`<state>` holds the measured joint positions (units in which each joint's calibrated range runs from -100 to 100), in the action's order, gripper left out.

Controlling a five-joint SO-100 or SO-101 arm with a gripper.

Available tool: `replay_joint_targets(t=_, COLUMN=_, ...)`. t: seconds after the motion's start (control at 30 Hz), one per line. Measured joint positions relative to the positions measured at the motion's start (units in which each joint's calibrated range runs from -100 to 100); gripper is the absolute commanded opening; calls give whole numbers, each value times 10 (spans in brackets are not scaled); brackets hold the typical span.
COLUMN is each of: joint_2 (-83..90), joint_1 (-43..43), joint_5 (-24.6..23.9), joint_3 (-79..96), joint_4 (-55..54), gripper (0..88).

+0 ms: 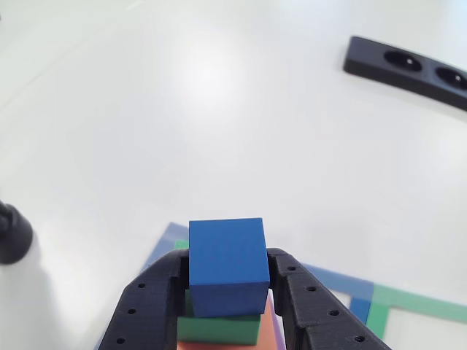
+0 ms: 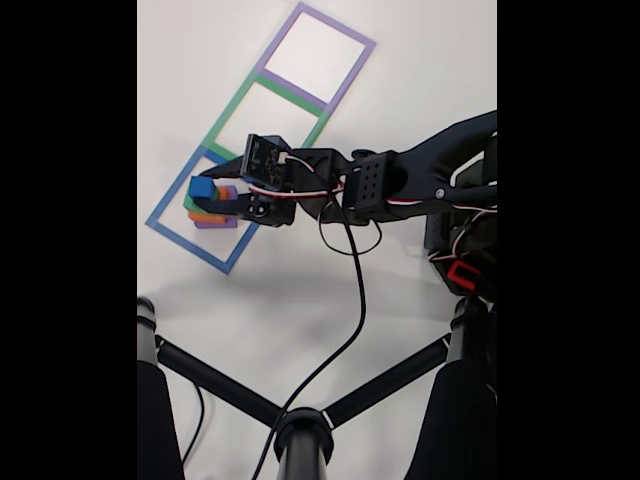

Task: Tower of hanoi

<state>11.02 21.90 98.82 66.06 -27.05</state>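
Observation:
A blue cube (image 1: 226,259) tops a stack with a green block (image 1: 219,328) and an orange block (image 1: 271,332) beneath it. In the fixed view the blue cube (image 2: 202,187) stands over the stack's orange and purple layers (image 2: 212,218), inside the blue square outline (image 2: 168,228) taped on the white table. My black gripper (image 1: 228,257) holds the blue cube from both sides, fingers against its left and right faces. Whether the cube rests on the green block or hangs just above it is unclear. The gripper (image 2: 212,192) reaches in from the right.
A green square outline (image 2: 262,112) and a purple one (image 2: 318,52) continue the row beyond the blue one. A black power strip (image 1: 405,64) lies far right. A black knob (image 1: 11,235) sits at the left edge. Black stand legs (image 2: 300,430) and a cable (image 2: 358,300) cross the near table.

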Motion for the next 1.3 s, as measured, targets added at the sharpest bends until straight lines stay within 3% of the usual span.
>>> replay_joint_targets(t=0.13, joint_2=-8, joint_1=0, joint_5=0, joint_3=0, joint_4=-13, gripper=53)
replay_joint_targets(t=0.43, joint_2=-19, joint_1=0, joint_5=0, joint_3=0, joint_4=-41, gripper=184)
replay_joint_targets(t=0.73, joint_2=-19, joint_1=0, joint_5=0, joint_3=0, joint_4=-45, gripper=231)
replay_joint_targets(t=1.0, joint_2=56, joint_1=1, joint_5=0, joint_3=-10, joint_4=16, gripper=108)
replay_joint_targets(t=1.3, joint_2=238, joint_1=5, joint_5=10, joint_3=-117, joint_4=334, gripper=0)
